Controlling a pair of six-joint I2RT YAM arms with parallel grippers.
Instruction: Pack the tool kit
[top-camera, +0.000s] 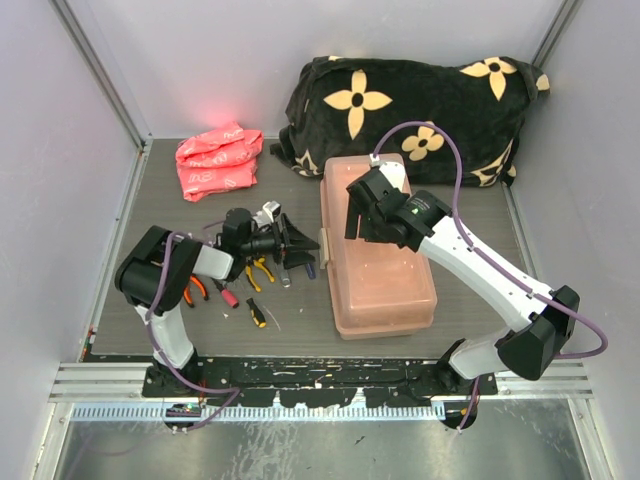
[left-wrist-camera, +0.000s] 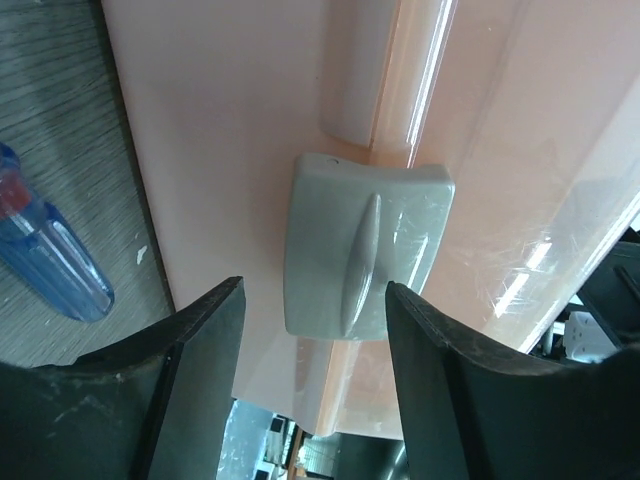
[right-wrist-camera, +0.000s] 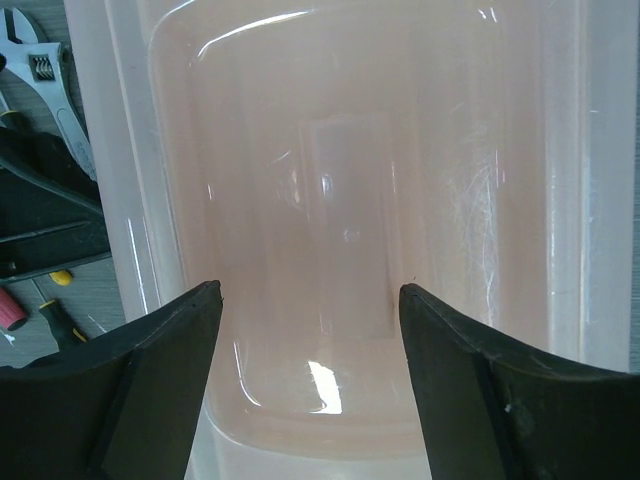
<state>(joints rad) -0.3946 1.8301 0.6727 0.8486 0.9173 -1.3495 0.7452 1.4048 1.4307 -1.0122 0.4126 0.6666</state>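
A pink translucent tool box (top-camera: 378, 255) lies closed on the table. My left gripper (top-camera: 300, 243) is open at its left side, its jaws either side of the grey latch (left-wrist-camera: 362, 242) without touching it. My right gripper (top-camera: 362, 212) is open and empty, hovering over the box lid (right-wrist-camera: 360, 200) near its far left part. Loose tools lie left of the box: pliers with orange handles (top-camera: 262, 270), a small screwdriver (top-camera: 256, 312), a red-handled tool (top-camera: 228, 296). A blue clear-handled screwdriver (left-wrist-camera: 45, 245) and an adjustable wrench (right-wrist-camera: 45, 85) show in the wrist views.
A pink folded cloth (top-camera: 218, 160) lies at the back left. A black blanket with tan flowers (top-camera: 415, 105) fills the back right. Grey walls close in both sides.
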